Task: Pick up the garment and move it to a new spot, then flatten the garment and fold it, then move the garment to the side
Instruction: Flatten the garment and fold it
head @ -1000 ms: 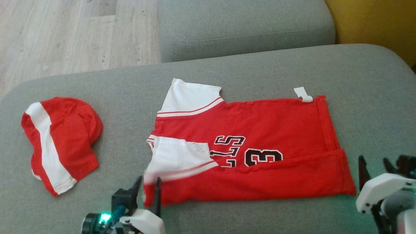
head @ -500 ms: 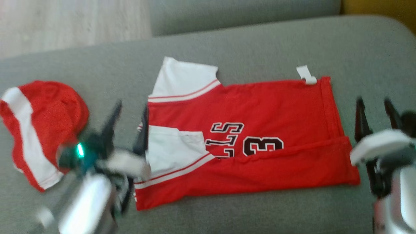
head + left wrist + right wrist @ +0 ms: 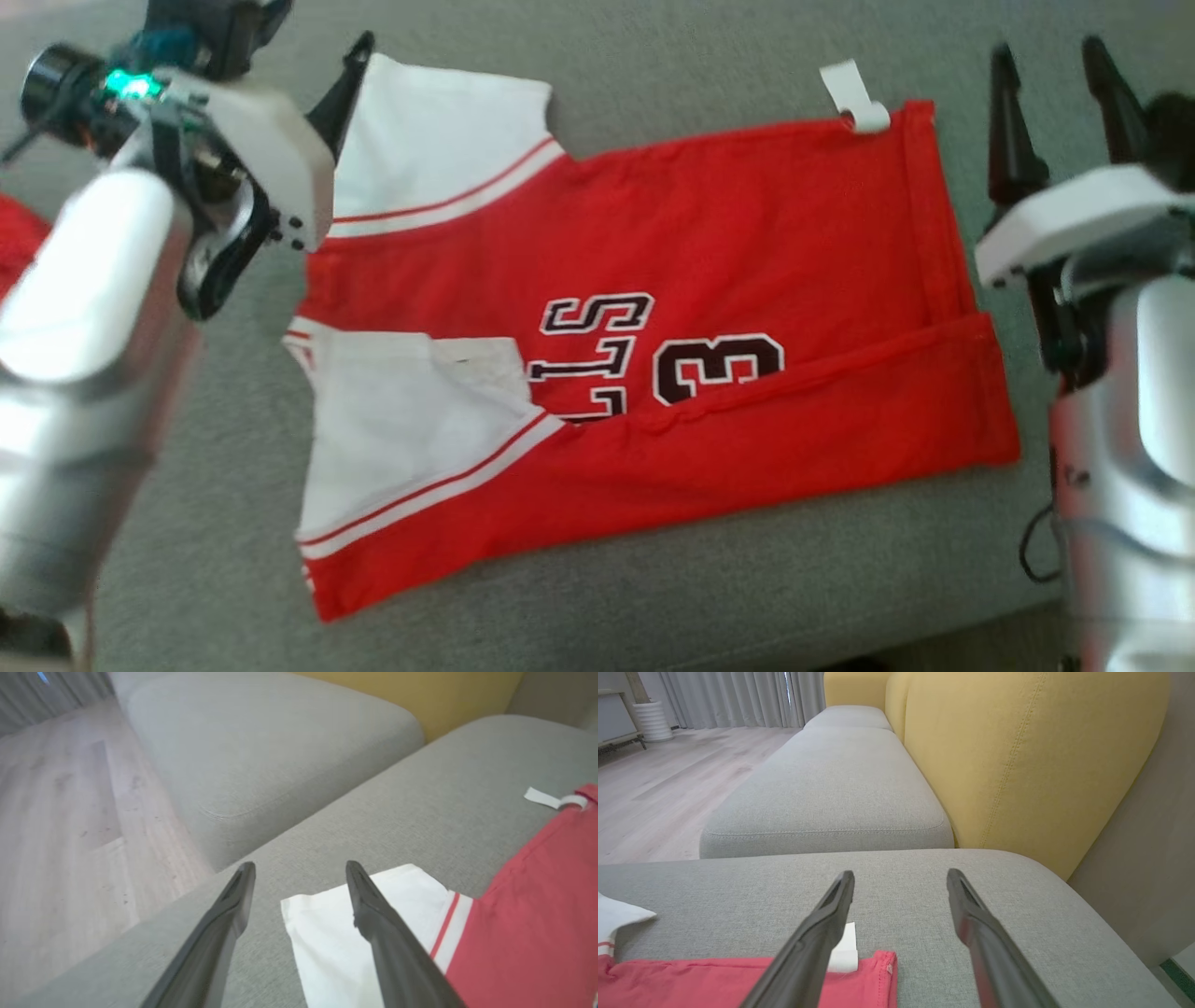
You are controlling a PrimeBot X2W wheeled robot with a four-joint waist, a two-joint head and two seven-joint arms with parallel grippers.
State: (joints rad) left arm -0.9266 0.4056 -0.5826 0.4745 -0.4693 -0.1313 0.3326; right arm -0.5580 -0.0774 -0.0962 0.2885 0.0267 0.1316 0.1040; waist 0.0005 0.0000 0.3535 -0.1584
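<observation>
The garment [image 3: 709,233], a red shirt with white sleeves, lies spread across the grey seat cushion [image 3: 653,607], and we can see the folding is under way: its near long edge is turned up over the bottom of the black print, and the near sleeve [image 3: 401,420] is tucked in on top of the body. Now look at the arms: we've got the left gripper [image 3: 300,872] up by the far sleeve [image 3: 439,131] and the right gripper [image 3: 1046,56] just past the hem [image 3: 934,215], close to the white tag [image 3: 854,98], both spread wide and carrying nothing. We read that as a line-up on the two far corners, so the far edge can be pinched and brought over in one even fold; that's our guess, not a thing shown. The head view gives us the whole shirt, the fold line and a scrap of red cloth [image 3: 14,243] at the left edge. The left wrist view adds what that misses: the sleeve's corner sits between the two fingers, one over white fabric, one over bare cushion, though we can't tell whether they touch. The right wrist view puts one finger in front of the tag and the other over bare cushion, with the yellow backrest [image 3: 1017,742] and a second cushion [image 3: 831,788] beyond.
</observation>
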